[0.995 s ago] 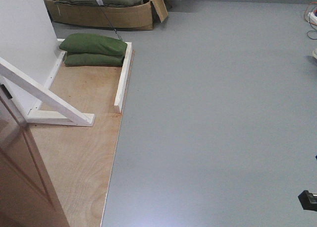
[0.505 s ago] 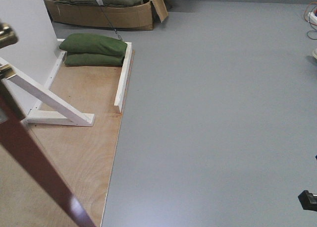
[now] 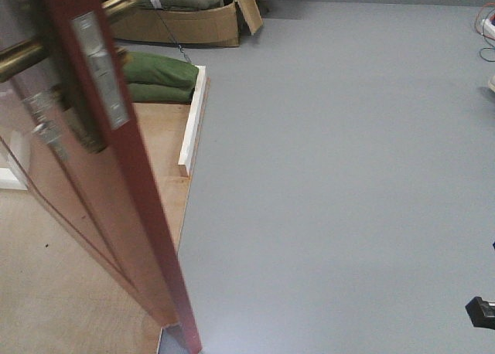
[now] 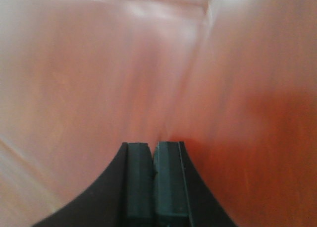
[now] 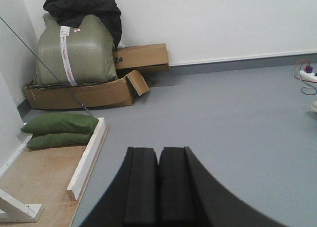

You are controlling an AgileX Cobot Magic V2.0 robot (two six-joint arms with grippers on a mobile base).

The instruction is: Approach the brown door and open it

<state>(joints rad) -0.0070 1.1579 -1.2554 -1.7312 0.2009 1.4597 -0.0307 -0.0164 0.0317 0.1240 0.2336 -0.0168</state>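
Jaws on both arms are closed, empty; the brown door [image 3: 93, 215] now swings edge-on across front view, so opening progresses.

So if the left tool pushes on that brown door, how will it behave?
The brown door looks like a rigid slab with a thick edge, so it probably swings as one piece and feels heavy. Its glossy face, close before the shut left tool, may let the tool slip. Standing ajar, it should swing freely.
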